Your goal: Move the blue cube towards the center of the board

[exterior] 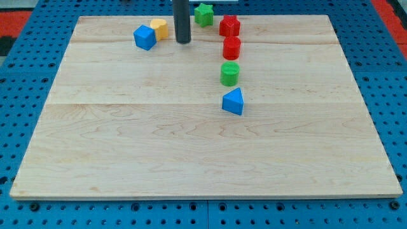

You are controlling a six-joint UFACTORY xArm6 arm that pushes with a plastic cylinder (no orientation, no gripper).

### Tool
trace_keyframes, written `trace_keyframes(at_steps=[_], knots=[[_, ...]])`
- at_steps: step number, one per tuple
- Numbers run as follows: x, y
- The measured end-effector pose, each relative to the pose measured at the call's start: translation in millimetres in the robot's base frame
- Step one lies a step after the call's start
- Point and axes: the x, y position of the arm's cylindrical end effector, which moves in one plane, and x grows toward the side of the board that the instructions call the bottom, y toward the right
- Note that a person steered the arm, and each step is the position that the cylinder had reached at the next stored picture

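Note:
The blue cube (145, 37) sits near the view's top left of the wooden board (127, 159), touching a yellow block (159, 28) just to its upper right. My tip (184, 41) is down on the board a little to the right of the yellow block and the blue cube, apart from both. The rod rises out of the view's top.
A green star block (203, 14) and a red star block (229, 25) lie near the top edge. Below them stand a red cylinder (231, 48), a green cylinder (230, 74) and a blue triangular block (233, 102), in a column right of centre.

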Motion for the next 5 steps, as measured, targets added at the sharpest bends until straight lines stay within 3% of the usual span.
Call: trace_keyframes(at_steps=[1, 2, 5], knots=[[-43.7, -28.3], [-47.9, -60.4], [23.1, -104.2]])
